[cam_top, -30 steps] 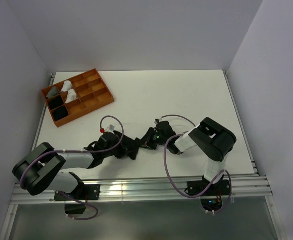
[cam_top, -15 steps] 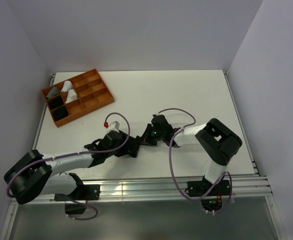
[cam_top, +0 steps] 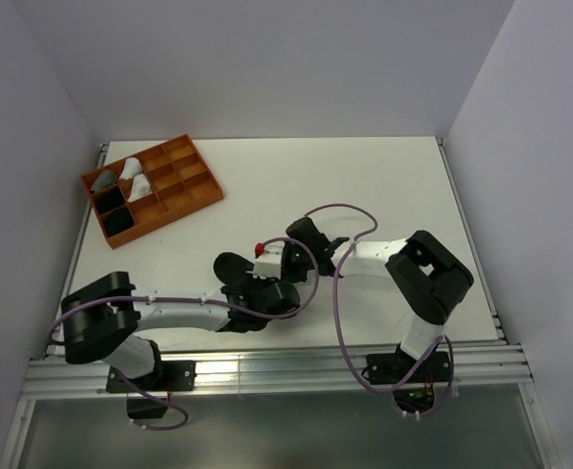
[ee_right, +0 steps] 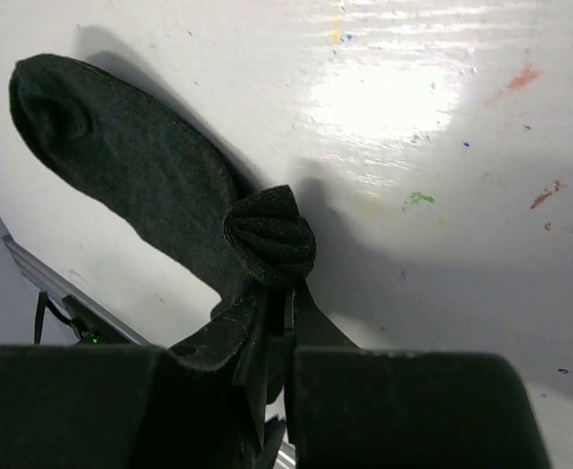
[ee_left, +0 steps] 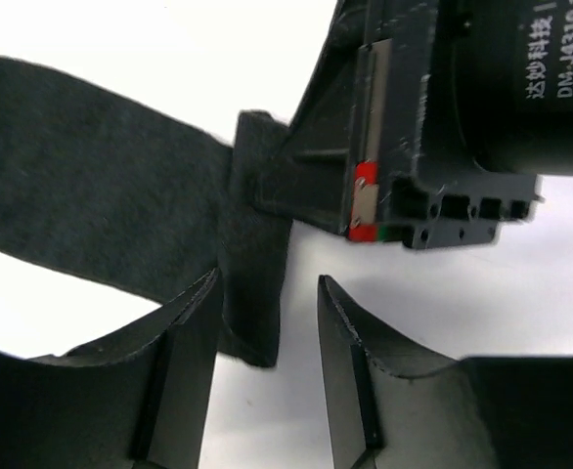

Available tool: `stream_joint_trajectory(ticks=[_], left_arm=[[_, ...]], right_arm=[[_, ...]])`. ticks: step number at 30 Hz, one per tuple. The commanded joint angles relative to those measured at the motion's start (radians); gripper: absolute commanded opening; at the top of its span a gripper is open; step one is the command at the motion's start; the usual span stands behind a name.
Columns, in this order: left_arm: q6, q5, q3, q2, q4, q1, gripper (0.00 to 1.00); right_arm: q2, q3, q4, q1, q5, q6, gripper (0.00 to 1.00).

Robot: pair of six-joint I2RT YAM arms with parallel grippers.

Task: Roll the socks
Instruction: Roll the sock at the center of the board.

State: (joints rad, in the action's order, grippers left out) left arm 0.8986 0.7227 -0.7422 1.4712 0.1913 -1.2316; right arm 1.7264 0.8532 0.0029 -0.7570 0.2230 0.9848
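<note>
Right gripper (ee_right: 285, 298) is clamped on the sock's (ee_right: 140, 166) small roll (ee_right: 272, 234), low on the table (ee_right: 443, 225). Left gripper (ee_left: 267, 293) stands with jaws apart at the fold (probably not gripping). On that single pinch, a tug could unwind the roll.

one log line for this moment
step: roll sock | sock: one end rolled, rest unrolled | right pincer: shut on rolled end | left pincer: open, astride sock
</note>
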Motion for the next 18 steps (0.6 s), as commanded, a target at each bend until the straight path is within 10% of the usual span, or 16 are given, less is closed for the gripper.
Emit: stream_joint_trajectory(ticks=[1, 9, 18], left_arm=[[-0.012, 0.19, -0.098, 0.087, 0.102, -0.037, 0.49], [-0.021, 0.195, -0.157, 0.23, 0.122, -0.06, 0.48], [0.01, 0.179, -0.198, 0.305, 0.208, -0.06, 0.16]], right_arm=[[0.002, 0.033, -0.052, -0.007, -0.008, -0.021, 0.0], [0.01, 0.038, -0.052, -0.007, 0.007, -0.024, 0.0], [0.018, 0.037, -0.035, -0.004, 0.029, -0.017, 0.0]])
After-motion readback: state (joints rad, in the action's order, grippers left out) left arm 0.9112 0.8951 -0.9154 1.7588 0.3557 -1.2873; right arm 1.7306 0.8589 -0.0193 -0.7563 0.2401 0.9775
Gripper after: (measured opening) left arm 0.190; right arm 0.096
